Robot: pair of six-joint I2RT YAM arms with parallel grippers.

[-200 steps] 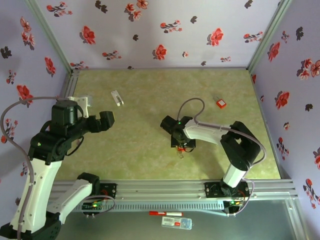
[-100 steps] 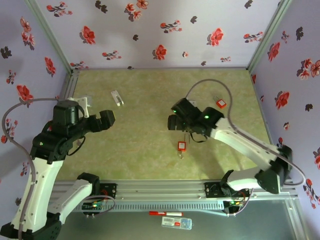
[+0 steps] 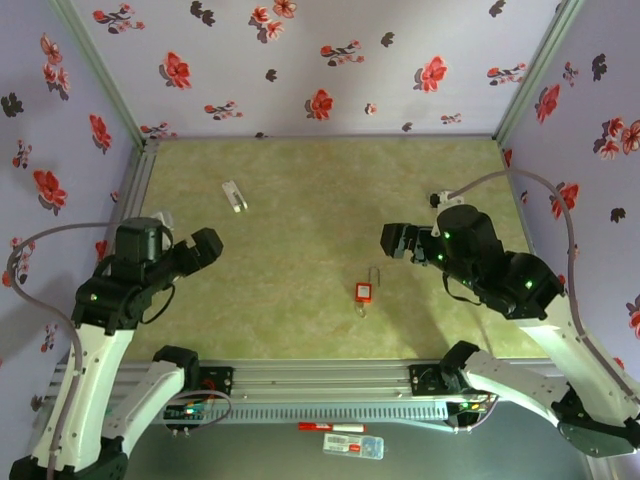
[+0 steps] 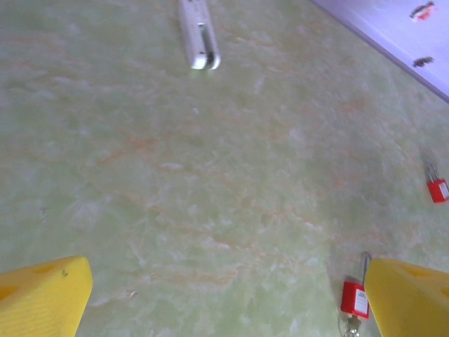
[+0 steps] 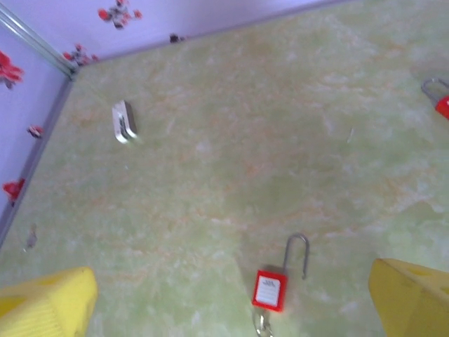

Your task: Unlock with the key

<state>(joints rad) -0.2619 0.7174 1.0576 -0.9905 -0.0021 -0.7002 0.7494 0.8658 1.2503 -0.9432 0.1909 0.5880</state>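
Right end effector (image 3: pixel 396 240) and left end effector (image 3: pixel 207 245) hang open, empty; red padlock (image 3: pixel 365 291) lies lengthwise near-to-far, shackle (image 3: pixel 372 272) at the far end.

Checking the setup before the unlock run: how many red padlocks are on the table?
2. The near padlock lies in the middle of the table. The far padlock lies farther back on the right side. Others may be hidden.

Your table (image 3: pixel 300 230) has a green marbled top. On it you have a red padlock (image 3: pixel 365 291) near the middle with a metal ring (image 5: pixel 260 325) at its base, a small silvery piece (image 3: pixel 234 195) far left, and a second red padlock (image 5: pixel 442 105) far right
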